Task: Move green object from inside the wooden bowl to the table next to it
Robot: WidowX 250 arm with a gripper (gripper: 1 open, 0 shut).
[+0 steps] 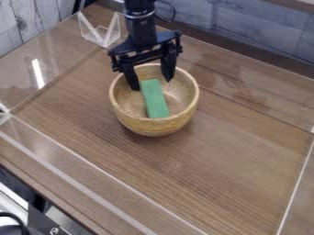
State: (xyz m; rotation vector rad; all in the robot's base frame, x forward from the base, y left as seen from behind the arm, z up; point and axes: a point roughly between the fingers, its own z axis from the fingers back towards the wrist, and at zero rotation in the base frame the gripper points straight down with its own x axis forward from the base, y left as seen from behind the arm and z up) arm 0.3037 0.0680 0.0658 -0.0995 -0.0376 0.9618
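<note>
claw (151, 75): spread wide | green object (152, 98): inside wooden bowl (156, 127) | bowl wall surrounds it

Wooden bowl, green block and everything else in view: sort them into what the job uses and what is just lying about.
For the job:
- green block, inside the bowl
- wooden bowl, holding the block
- dark brown table, where the block goes
- black jaws, open over the bowl

Just there:
- clear acrylic walls along the table's edge

The claw (149, 67) hides the bowl's (154, 122) twelve o'clock rim; the arm (141, 13) is cut off at twelve.
</note>
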